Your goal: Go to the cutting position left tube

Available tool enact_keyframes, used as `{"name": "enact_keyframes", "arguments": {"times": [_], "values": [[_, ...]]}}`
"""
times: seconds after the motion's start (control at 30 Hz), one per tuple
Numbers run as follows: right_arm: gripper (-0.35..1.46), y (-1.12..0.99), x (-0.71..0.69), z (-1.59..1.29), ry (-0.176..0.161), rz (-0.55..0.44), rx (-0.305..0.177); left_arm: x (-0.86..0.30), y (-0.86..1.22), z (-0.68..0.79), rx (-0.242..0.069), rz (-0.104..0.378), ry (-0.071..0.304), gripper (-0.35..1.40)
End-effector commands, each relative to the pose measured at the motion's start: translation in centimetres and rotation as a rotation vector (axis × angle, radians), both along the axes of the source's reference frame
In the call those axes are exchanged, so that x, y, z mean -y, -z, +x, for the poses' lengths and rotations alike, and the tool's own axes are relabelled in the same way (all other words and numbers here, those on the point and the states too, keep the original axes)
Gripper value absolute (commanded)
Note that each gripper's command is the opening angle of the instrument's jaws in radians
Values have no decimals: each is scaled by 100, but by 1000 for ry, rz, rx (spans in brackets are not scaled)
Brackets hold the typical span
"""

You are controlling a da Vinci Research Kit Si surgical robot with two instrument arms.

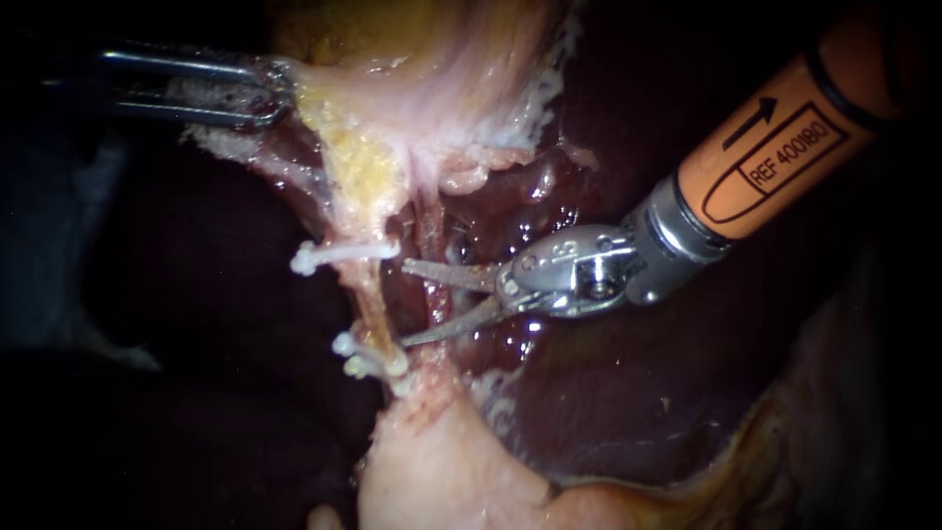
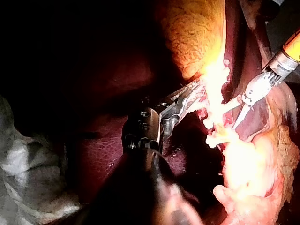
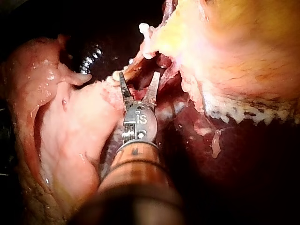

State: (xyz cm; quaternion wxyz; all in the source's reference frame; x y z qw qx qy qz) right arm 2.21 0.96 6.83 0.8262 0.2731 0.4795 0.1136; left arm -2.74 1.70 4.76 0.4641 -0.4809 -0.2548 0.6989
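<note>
The left tube [image 1: 373, 299] is a thin tan strand running down from the gallbladder [image 1: 412, 88]. It carries a white clip [image 1: 329, 255] above and more white clips [image 1: 363, 361] below. My right instrument [image 1: 404, 302], on an orange shaft, holds its two thin blades open. Their tips stop just right of the left tube's bare stretch between the clips, and a reddish strand [image 1: 432, 221] beside it lies between the blades. In the right wrist view these blades [image 3: 139, 77] are spread ahead of the shaft. My left instrument [image 1: 260, 93] is shut on the gallbladder's edge, holding it taut.
Dark liver [image 1: 638, 393] lies under and to the right of the tubes. Pale fatty tissue [image 1: 442, 471] sits below the lower clips. A wet red hollow [image 1: 520, 196] lies above the right instrument's wrist.
</note>
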Motion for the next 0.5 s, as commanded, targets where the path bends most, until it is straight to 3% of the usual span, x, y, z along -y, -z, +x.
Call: {"name": "enact_keyframes", "arguments": {"times": [0.03,0.5], "values": [[140,0,0,1,-1,-1,1,0,0,0,0,-1,0,-35],[140,5,5,18,47,29,-83,0,-1,-1,2,-1,-2,-35]]}}
